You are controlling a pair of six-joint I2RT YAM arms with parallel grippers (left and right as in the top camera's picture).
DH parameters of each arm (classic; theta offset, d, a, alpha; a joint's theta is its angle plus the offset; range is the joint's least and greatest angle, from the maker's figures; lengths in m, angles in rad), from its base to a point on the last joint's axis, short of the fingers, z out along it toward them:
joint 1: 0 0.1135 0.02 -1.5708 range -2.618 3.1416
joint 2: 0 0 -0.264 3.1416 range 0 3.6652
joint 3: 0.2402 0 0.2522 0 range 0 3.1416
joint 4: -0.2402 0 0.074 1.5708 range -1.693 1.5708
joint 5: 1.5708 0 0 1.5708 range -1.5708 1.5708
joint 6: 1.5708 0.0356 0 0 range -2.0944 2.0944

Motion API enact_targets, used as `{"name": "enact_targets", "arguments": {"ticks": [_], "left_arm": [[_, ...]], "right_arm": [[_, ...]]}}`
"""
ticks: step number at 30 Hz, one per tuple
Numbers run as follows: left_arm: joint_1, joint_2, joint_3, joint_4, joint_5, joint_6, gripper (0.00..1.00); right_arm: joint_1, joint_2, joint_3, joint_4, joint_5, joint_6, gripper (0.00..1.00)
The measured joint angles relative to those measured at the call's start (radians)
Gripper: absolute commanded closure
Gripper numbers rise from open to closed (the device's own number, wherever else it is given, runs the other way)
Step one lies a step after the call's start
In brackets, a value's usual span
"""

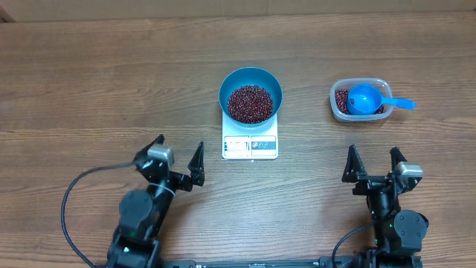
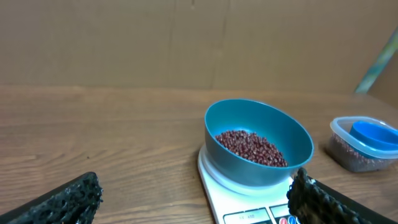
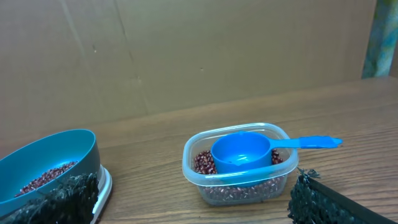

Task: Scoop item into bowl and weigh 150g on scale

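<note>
Overhead view: the bright blue bowl sits on the white scale near the middle of the wooden table, covering the scale's far part and leaving the front edge with its display showing at 6 o'clock. A heap of red-brown beans fills the bottom of the bowl. At 3 o'clock from the bowl, well apart from it, stands a clear plastic tub with more beans inside; a small blue scoop rests in it, its handle sticking out over the rim toward 3 o'clock. The left gripper hangs at 8 o'clock from the scale, its fingers spread wide with nothing between them. The right gripper is at 6 o'clock from the tub, also spread wide and holding nothing. Both grippers point toward 12 o'clock and touch none of the objects. The display's reading is too small to make out in any view.
</note>
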Motion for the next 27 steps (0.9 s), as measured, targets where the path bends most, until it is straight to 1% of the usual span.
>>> {"name": "enact_targets", "arguments": {"ticks": [3, 5, 11, 15, 16, 20, 27], "left_arm": [[0.007, -0.058, -0.064, 0.048, 0.001, 0.0, 0.0], [0.008, -0.107, -0.098, 0.024, 0.001, 0.0, 0.01], [0.008, -0.254, -0.119, -0.141, -0.016, 0.005, 0.01], [0.016, -0.444, -0.119, -0.362, -0.065, 0.021, 0.0], [0.022, -0.477, -0.12, -0.381, -0.071, 0.035, 0.0], [0.067, -0.52, -0.119, -0.387, -0.071, 0.122, 0.01], [0.189, -0.52, -0.119, -0.388, -0.071, 0.2, 0.01]], "right_arm": [[0.0, 0.0, 0.0, 0.0, 0.0, 0.0, 0.0], [0.0, 0.0, 0.0, -0.001, 0.0, 0.0, 0.0], [0.0, 0.0, 0.0, 0.0, 0.0, 0.0, 0.0], [0.0, -0.001, 0.0, 0.0, 0.0, 0.0, 0.0], [0.0, -0.001, 0.0, -0.001, 0.0, 0.0, 0.0], [0.0, -0.001, 0.0, 0.0, 0.0, 0.0, 0.0], [0.0, -0.001, 0.0, 0.0, 0.0, 0.0, 0.0]]}}
